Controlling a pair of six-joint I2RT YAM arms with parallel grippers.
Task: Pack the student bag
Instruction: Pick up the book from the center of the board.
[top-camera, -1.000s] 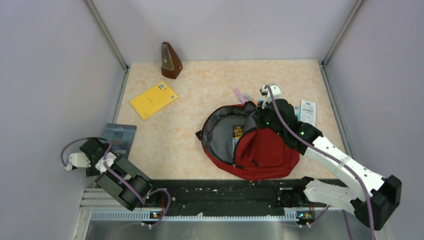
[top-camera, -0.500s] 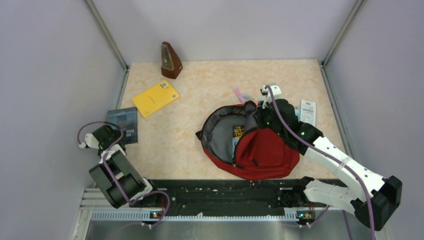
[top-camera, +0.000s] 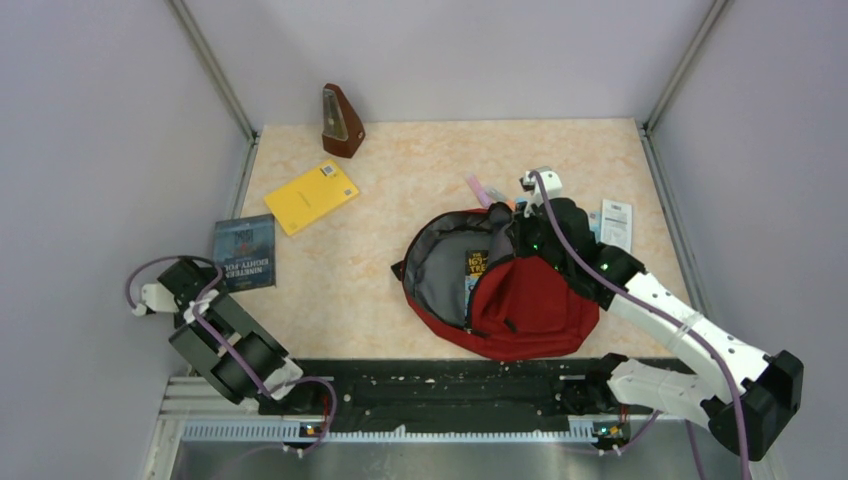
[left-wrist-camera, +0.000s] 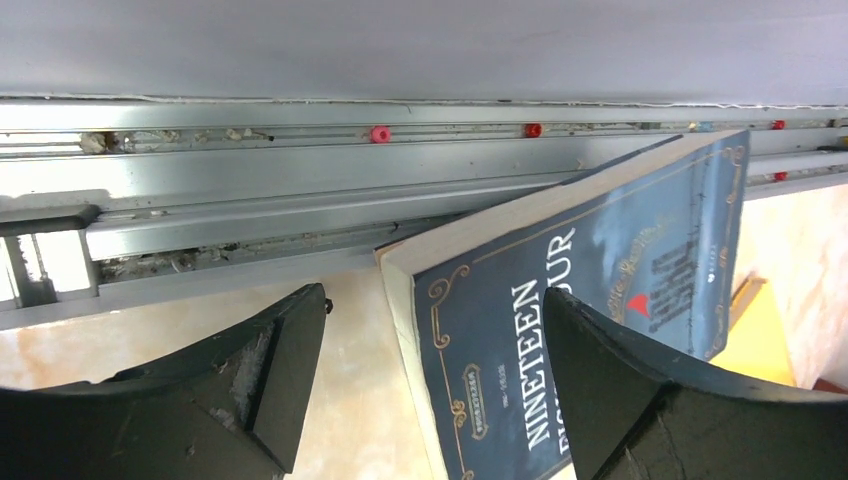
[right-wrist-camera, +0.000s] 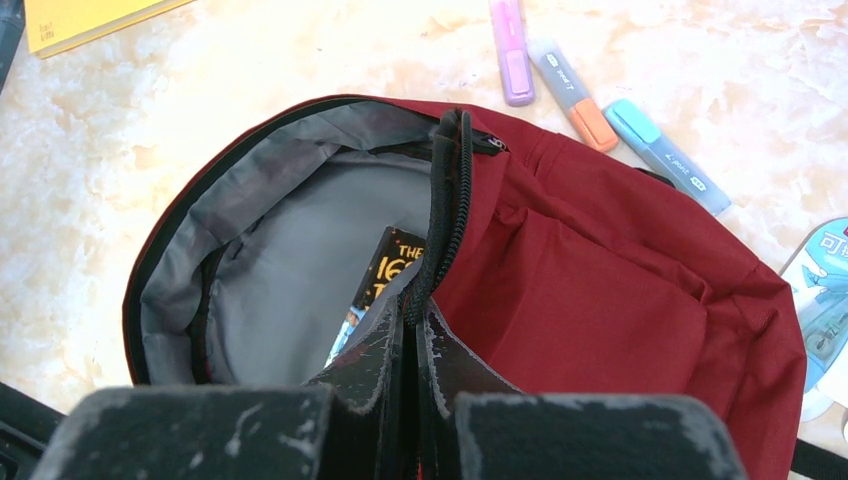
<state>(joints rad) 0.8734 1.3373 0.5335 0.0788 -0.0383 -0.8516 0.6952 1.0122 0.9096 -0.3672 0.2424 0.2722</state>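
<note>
top view: the dark red soft fabric backpack with black zipper trim lies right of centre on the pale marbled worktop, its main compartment gaping towards the left. the right hand sits at the far rim of the opening. the left hand is at the left edge, just beside the near corner of a dark blue paperback book. a yellow flat notebook and a brown wooden metronome lie farther back.

left wrist view: the left hand has its fingers spread wide, the blue book's pale page edge between them. the left finger is clear of it; contact on the other side cannot be told.

right wrist view: the right hand is pinched tight on the backpack's black zipper edge, lifting it. a black book with yellow lettering lies inside on grey lining. purple, orange-capped and light blue highlighters lie beyond the bag.
</note>
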